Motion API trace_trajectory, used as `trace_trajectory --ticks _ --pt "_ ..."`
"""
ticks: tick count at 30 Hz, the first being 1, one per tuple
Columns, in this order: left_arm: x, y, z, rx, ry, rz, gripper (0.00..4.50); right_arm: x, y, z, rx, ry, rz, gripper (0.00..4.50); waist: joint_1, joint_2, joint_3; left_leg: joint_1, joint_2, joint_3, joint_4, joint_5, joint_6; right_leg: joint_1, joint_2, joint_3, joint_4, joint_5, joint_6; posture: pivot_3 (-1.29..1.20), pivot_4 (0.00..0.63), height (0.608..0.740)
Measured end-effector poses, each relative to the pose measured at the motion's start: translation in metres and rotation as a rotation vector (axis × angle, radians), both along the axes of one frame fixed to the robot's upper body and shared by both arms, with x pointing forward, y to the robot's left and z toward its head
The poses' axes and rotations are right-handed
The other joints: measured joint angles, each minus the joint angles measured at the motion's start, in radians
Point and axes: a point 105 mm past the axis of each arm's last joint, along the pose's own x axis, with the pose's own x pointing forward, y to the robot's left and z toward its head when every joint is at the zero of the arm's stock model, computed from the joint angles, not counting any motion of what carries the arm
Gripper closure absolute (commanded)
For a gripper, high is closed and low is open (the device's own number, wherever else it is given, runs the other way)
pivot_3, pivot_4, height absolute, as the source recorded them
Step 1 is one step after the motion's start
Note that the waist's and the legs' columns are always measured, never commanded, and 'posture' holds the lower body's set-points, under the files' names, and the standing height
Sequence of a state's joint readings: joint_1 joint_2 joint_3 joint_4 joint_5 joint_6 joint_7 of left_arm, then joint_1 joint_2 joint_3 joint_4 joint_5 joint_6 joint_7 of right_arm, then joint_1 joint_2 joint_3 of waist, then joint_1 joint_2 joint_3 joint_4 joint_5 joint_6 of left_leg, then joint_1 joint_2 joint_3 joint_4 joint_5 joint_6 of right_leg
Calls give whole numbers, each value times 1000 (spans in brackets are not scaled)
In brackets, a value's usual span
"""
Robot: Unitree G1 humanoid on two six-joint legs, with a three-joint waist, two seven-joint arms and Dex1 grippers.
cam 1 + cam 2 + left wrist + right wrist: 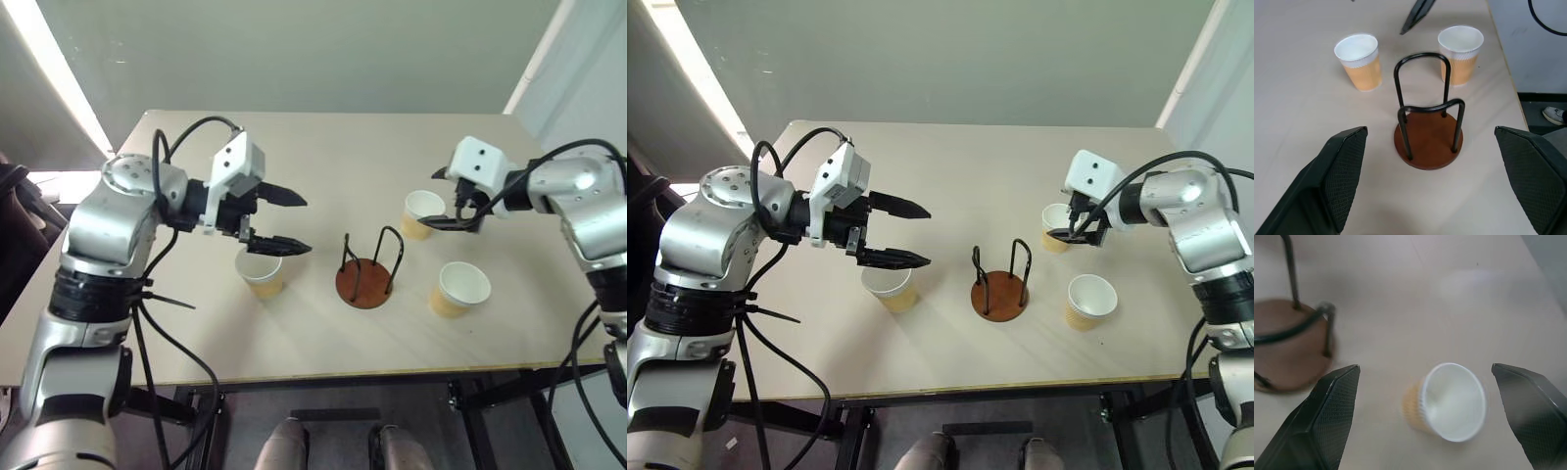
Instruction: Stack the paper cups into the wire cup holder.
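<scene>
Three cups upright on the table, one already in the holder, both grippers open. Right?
Not quite. The holder is empty, as the left wrist view shows. All three cups stand upright on the table, and both grippers, left and right, are open.

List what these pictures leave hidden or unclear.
- Left cup: left gripper covers part of its rim in the head views.
- Far right cup: right gripper overlaps it; contact unclear.
- Wire cup holder: blurred and cut by the right wrist view's edge.
</scene>
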State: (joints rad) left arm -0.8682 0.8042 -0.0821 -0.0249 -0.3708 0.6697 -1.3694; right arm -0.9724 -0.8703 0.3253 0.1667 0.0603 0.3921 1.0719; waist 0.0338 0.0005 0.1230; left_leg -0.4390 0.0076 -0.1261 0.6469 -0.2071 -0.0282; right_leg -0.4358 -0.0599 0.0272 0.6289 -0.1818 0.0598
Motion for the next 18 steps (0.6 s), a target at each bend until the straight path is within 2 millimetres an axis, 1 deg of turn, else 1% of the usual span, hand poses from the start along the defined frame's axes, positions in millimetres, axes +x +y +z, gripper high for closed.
trace_trajectory --ticks 11,16,18 --pt "-1 4 4 0 -10 44 39 21 6 -19 -157 21 52 0 -3 0 0 0 1 0 0 -1 -3 -3 1 -1 0 0 -8 0 150 740" --pt "0 5 4 -2 -16 58 39 30 2 -34 -212 58 51 0 -2 0 0 0 2 0 -1 -1 -4 -3 1 -1 0 -1 -11 0 150 740" --pt "0 5 5 -2 -17 59 39 33 -1 -37 -237 64 44 0 -2 0 0 0 2 0 -1 -2 -5 -4 1 -1 0 -1 -11 0 150 740"
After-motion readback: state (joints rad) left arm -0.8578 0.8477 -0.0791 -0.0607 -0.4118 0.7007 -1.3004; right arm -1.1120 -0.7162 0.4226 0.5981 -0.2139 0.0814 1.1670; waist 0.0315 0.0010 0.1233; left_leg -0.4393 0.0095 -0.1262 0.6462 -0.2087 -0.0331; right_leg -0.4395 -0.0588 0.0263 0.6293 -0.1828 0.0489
